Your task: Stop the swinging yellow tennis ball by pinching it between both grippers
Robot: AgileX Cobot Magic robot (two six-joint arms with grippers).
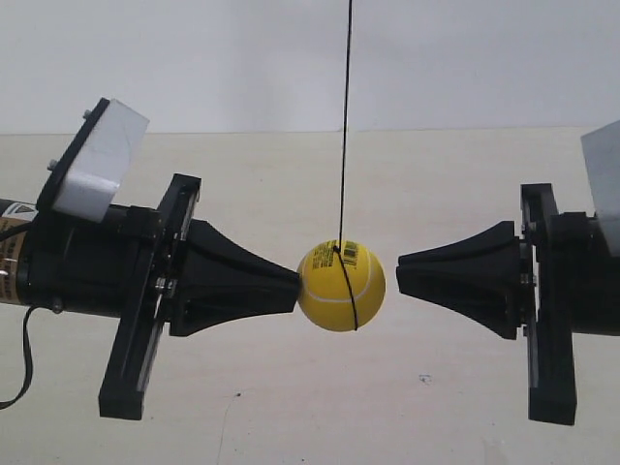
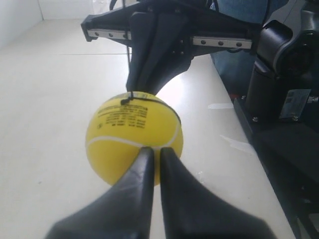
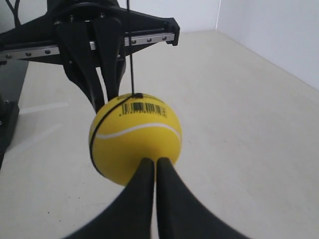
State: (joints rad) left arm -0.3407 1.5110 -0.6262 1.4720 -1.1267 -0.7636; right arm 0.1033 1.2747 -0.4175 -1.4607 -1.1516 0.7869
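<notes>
A yellow tennis ball (image 1: 341, 286) hangs between the left gripper (image 2: 152, 154) and right gripper (image 3: 155, 163), both closed to a slit (gripping nothing); press evenly from three and nine o'clock.

Bright even light, faint shadows, left gripper (image 2: 153, 150) blurred

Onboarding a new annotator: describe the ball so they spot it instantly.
Above the pale table, a thin dark string hangs down mid-frame. At its end, between the left gripper and right gripper, hangs the ball. It's the only round, bright yellow thing, with a white seam and barcode.
</notes>
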